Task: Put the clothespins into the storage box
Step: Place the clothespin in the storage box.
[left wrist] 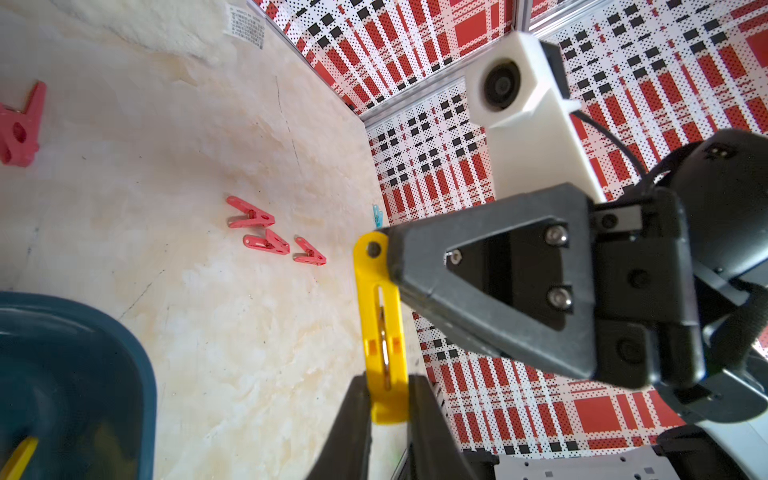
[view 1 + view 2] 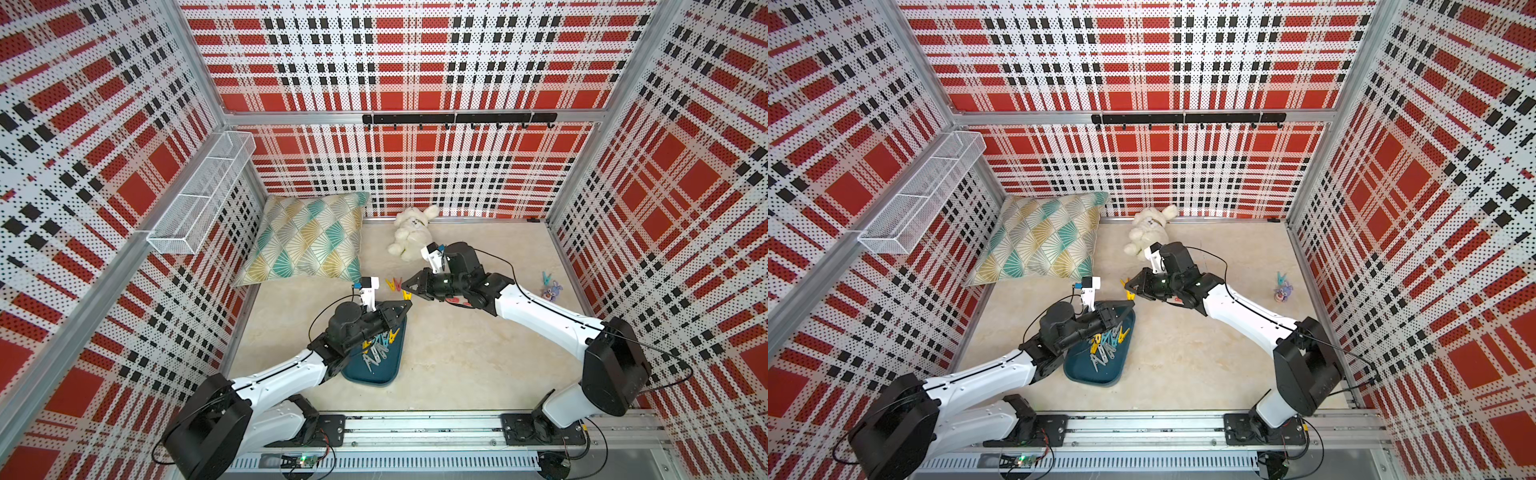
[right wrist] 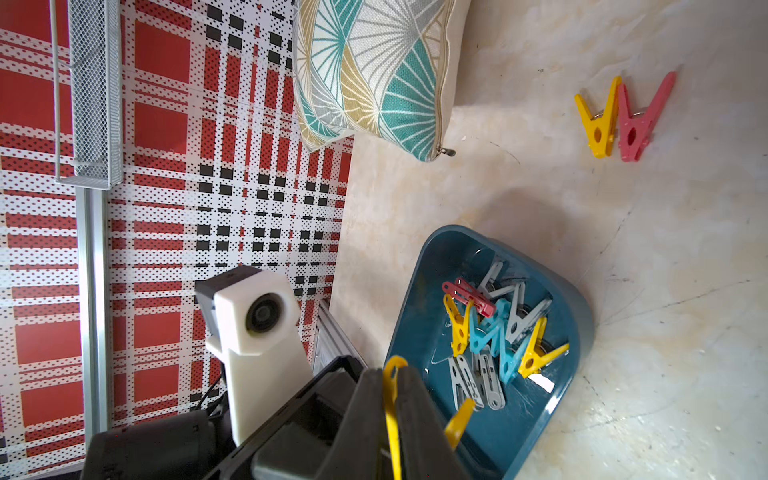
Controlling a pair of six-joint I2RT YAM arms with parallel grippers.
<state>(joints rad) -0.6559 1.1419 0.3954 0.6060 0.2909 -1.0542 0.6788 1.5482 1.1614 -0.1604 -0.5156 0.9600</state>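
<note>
In both top views, the left pincer (image 2: 409, 303) and right pincer (image 2: 404, 287) met tip to tip just past the far rim of the storage box (image 2: 376, 374). The left wrist view showed the left pincer clamping 1 end of a yellow clothespin (image 1: 394, 328), long axis running to the right pincer. The right wrist view showed that pincer pinching it beside the box's heaped clothespins (image 3: 484, 332).

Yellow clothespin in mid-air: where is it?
In both top views the yellow clothespin is held between left gripper and right gripper, near the far rim of the storage box.
</note>
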